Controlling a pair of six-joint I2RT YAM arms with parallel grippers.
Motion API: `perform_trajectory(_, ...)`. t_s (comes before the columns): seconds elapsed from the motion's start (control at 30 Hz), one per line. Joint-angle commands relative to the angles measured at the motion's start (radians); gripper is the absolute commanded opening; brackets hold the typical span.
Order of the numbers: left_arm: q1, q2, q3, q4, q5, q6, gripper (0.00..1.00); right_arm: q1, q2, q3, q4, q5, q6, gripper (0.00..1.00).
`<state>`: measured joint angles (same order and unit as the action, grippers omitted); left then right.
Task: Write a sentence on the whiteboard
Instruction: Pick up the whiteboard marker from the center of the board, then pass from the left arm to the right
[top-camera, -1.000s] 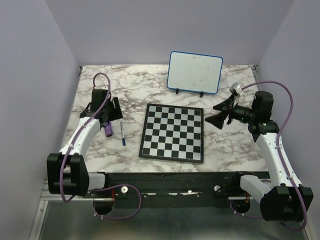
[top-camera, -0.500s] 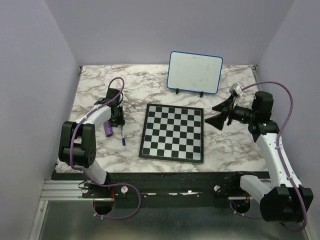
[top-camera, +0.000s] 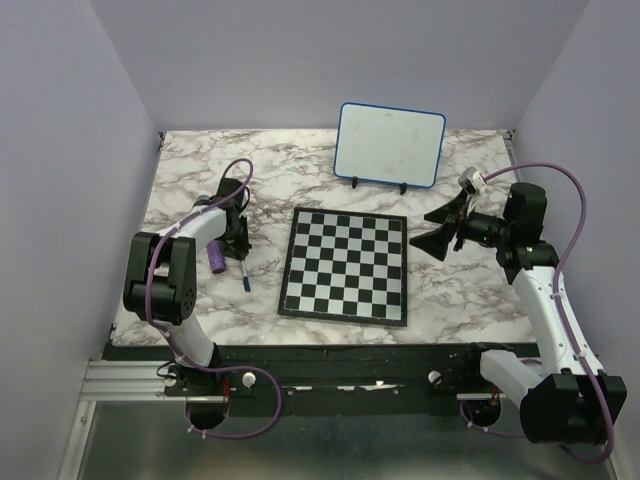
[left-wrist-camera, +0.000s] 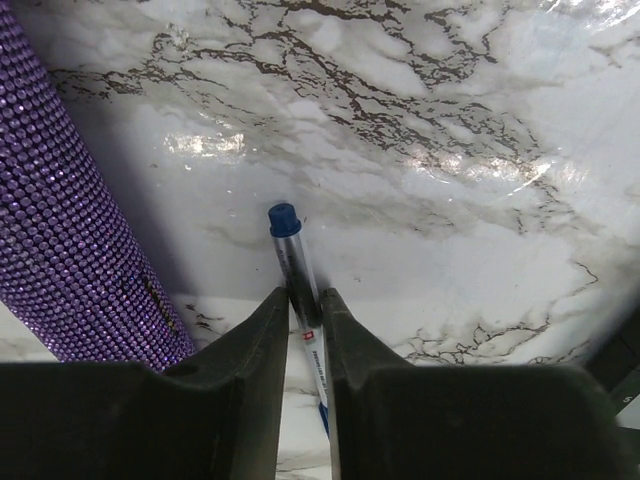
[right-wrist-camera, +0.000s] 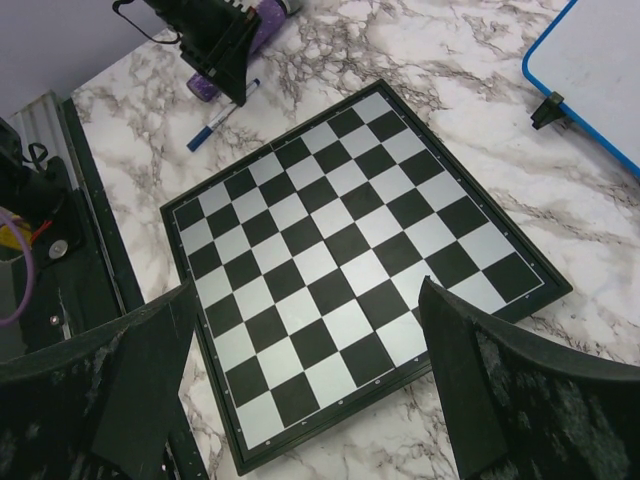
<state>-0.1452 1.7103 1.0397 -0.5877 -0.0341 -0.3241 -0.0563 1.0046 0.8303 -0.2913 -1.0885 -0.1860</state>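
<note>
My left gripper (left-wrist-camera: 303, 305) is down on the marble surface (top-camera: 470, 290), left of the chessboard (top-camera: 346, 264). Its two fingers (left-wrist-camera: 250, 370) are closed on a pen (left-wrist-camera: 295, 262), one on each side of the thin barrel. The pen lies flat on the surface, and its blue cap points away from my wrist. Just beside it, on the left in my wrist view, lies a purple glitter cylinder (left-wrist-camera: 70, 220); I cannot tell if the gripper touches it.

My right gripper (right-wrist-camera: 305, 290) is wide open and holds nothing. It hangs in the air over the right edge of the chessboard.

The whiteboard (top-camera: 390, 143) stands tilted on its black feet at the far side of the surface, behind the chessboard and well apart from both grippers. I see faint grey smudges on its white face.
</note>
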Motion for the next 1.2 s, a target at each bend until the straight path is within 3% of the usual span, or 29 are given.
perform_trajectory(0.0, -0.007, 0.048, 0.008, -0.024, 0.026, 0.003, 0.22, 0.004, -0.018, 0.026, -0.025, -0.030, -0.018, 1.00)
perform_trajectory(0.17, -0.005, -0.004, 0.011, -0.006, 0.025, -0.010, 0.07, 0.003, -0.020, 0.026, -0.029, -0.040, -0.021, 1.00)
perform_trajectory(0.53, 0.004, -0.352, -0.053, 0.176, 0.155, -0.102, 0.00, 0.055, 0.005, 0.013, -0.062, -0.152, -0.102, 1.00)
perform_trajectory(0.63, 0.003, -0.477, -0.108, 0.286, 0.285, -0.171, 0.00, 0.137, 0.023, 0.004, -0.040, -0.165, -0.106, 1.00)
perform_trajectory(0.7, -0.004, -0.564, -0.159, 0.403, 0.417, -0.309, 0.00, 0.186, 0.051, -0.010, 0.035, -0.182, -0.067, 1.00)
perform_trajectory(0.73, -0.034, -0.587, -0.214, 0.548, 0.442, -0.367, 0.00, 0.241, 0.066, -0.022, 0.064, -0.186, -0.052, 1.00)
perform_trajectory(0.8, -0.094, -0.630, -0.259, 0.690, 0.458, -0.530, 0.00, 0.295, 0.112, -0.028, 0.151, -0.183, 0.017, 1.00)
perform_trajectory(0.83, -0.172, -0.640, -0.280, 0.826, 0.439, -0.574, 0.00, 0.330, 0.129, -0.030, 0.185, -0.182, 0.052, 1.00)
perform_trajectory(0.93, -0.289, -0.635, -0.346, 1.024, 0.337, -0.700, 0.00, 0.357, 0.172, -0.052, 0.332, -0.168, 0.213, 1.00)
perform_trajectory(1.0, -0.381, -0.605, -0.359, 1.077, 0.292, -0.728, 0.00, 0.357, 0.167, -0.088, 0.415, -0.139, 0.291, 1.00)
perform_trajectory(1.17, -0.491, -0.540, -0.342, 1.152, 0.183, -0.728, 0.00, 0.357, 0.150, -0.128, 0.489, -0.051, 0.367, 1.00)
